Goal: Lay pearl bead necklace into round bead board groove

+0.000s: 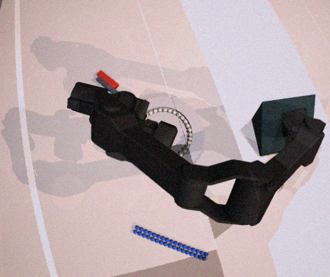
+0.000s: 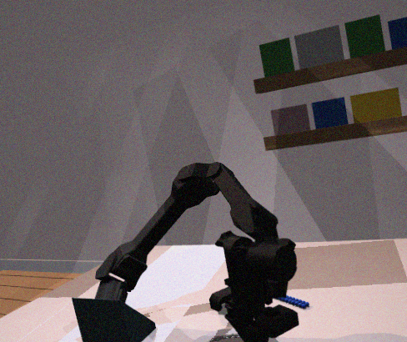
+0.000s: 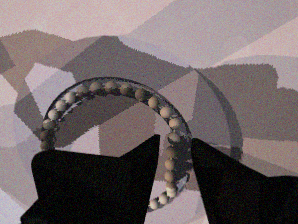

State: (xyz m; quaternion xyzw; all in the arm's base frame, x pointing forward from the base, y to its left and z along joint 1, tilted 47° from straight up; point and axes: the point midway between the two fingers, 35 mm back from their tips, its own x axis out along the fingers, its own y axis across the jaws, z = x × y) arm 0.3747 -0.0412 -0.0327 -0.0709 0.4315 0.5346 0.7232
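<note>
Grey wall, two brown shelves [image 2: 330, 72] bearing coloured blocks at far right in the exterior view; pale pink tabletop [image 1: 82, 216] [image 2: 364, 309] below. In the top view: one pearl bead necklace [image 1: 187, 126] [image 3: 110, 86], curved, lying within the outline of the round bead board [image 1: 198, 125] [image 3: 234, 125], seating in the groove cannot be told; one red bar [image 1: 108, 79], far left; one doubled blue bead strand [image 1: 170, 241] [image 2: 296, 301], near side. One black gripper [image 1: 154, 123] [image 2: 251, 329] [image 3: 175, 141], jaws parted slightly, nothing gripped, pearls visible between the fingertips in the wrist view
</note>
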